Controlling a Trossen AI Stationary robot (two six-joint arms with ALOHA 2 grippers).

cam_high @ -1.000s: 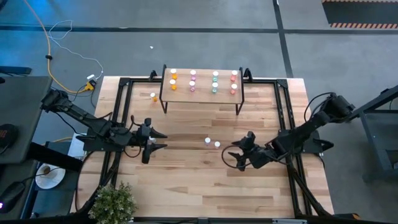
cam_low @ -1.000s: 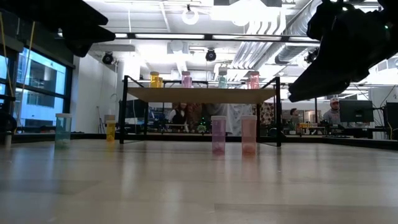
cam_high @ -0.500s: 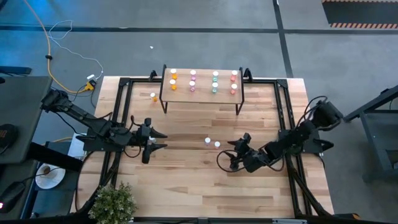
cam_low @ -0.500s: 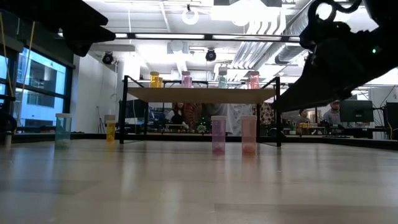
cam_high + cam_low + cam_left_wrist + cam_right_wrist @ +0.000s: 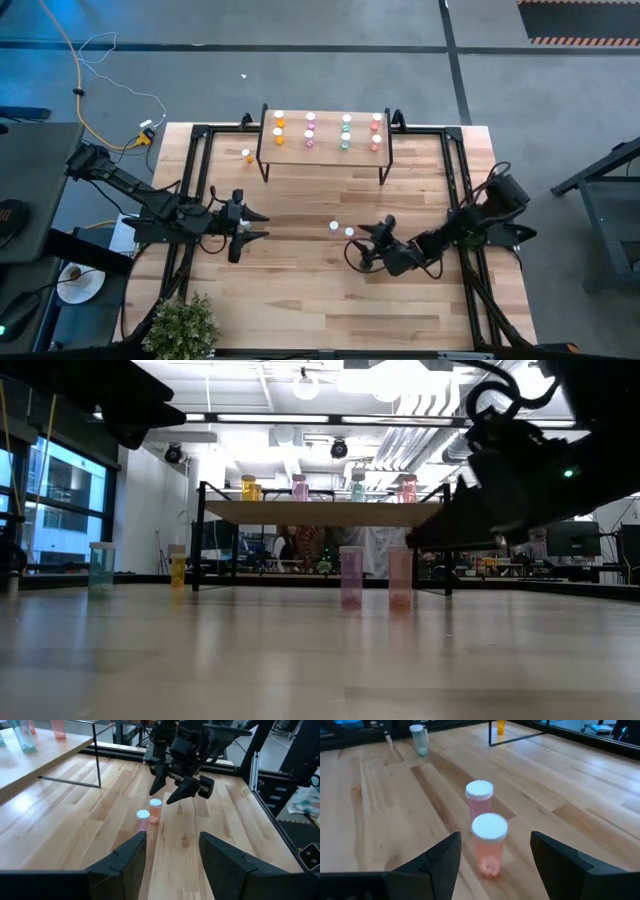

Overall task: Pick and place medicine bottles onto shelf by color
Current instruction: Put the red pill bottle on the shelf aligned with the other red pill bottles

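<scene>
Two white-capped bottles stand upright on their bases mid-table: a pink one [image 5: 334, 227] and a salmon-red one [image 5: 349, 232]. My right gripper [image 5: 358, 246] is open just to their right, its fingers [image 5: 434, 864] level and pointing at the red bottle [image 5: 489, 845], with the pink one [image 5: 480, 799] behind it; it touches neither. My left gripper [image 5: 262, 227] is open and empty at the table's left. The shelf [image 5: 325, 150] stands at the far edge with several bottles on top in orange, pink, teal and red columns.
An orange bottle [image 5: 247, 155] stands on the table left of the shelf. A teal bottle [image 5: 100, 569] stands farther left and also shows in the right wrist view [image 5: 420, 740]. Black frame rails [image 5: 455, 190] run along the table's sides. A potted plant [image 5: 185, 325] sits at the near left corner.
My right gripper has moved toward the table's left and lower, closing on the two bottles mid-table, and has stayed open. The bottles have not moved.
</scene>
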